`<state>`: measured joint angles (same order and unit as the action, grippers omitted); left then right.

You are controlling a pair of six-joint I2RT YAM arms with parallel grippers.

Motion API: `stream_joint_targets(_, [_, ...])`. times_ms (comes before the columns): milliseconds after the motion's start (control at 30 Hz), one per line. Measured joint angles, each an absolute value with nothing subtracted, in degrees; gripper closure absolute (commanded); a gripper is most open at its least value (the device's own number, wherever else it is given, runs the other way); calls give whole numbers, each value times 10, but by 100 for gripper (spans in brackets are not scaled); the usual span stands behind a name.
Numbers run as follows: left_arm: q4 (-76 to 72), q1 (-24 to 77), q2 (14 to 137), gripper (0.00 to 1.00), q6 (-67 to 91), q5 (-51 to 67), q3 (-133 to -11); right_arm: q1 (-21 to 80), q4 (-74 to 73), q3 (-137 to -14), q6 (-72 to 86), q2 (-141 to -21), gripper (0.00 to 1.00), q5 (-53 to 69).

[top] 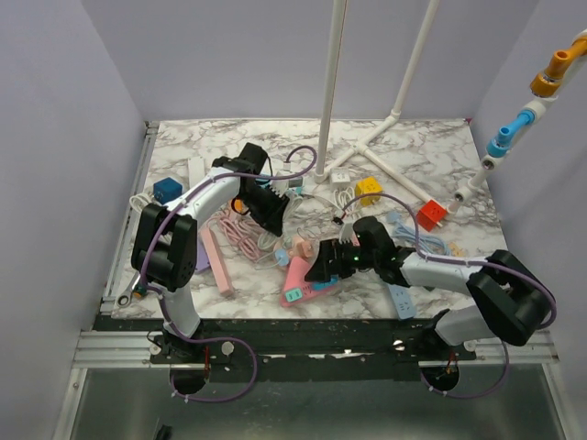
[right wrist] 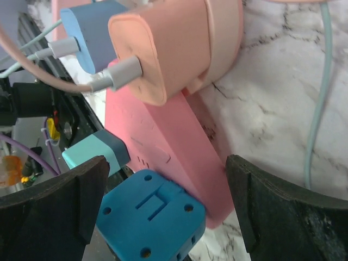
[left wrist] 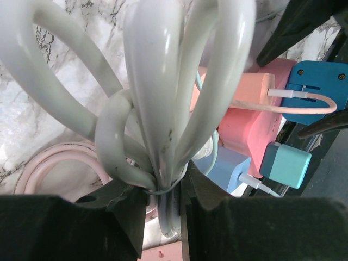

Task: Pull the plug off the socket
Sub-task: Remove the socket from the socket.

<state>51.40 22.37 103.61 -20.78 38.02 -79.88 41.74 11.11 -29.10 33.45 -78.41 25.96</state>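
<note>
A pink socket strip (right wrist: 163, 141) lies on the marble table near the front middle (top: 295, 273). Several plugs sit in it: a blue block plug (right wrist: 152, 217), a teal plug (right wrist: 95, 153), a peach plug (right wrist: 163, 54) with a cable, and a second blue plug (right wrist: 89, 27). My right gripper (right wrist: 166, 179) is open, its jaws wide on either side of the strip's end and the blue block plug (top: 328, 264). My left gripper (left wrist: 163, 190) is shut on a looped white cable bundle (left wrist: 157, 81), left of and behind the strip (top: 272, 213).
Coiled pink cable (top: 240, 234) and a pink bar (top: 216, 259) lie to the left. A yellow block (top: 369, 190), a red block (top: 431, 216) and a blue cube (top: 167, 190) sit farther back. A white pipe stand (top: 330, 82) rises at the rear. A light-blue strip (top: 401, 298) lies under my right arm.
</note>
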Motion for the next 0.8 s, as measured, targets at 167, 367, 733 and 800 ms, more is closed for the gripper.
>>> stream_joint_targets(167, [526,223,1037,100,-212,379,-809,404,233,-287,348,-860,9,319])
stream_joint_targets(367, [535,224,1044,100,-214,379,-820,392,421,-263,398,-964,30,387])
stream_joint_targets(733, [549,227,1053,100,-216,374,-834,386,664,-186,522,-1013,72,429])
stream_joint_targets(800, [546,228,1053,100,-216,369,-836,386,663,-184,527,-1003,74,429])
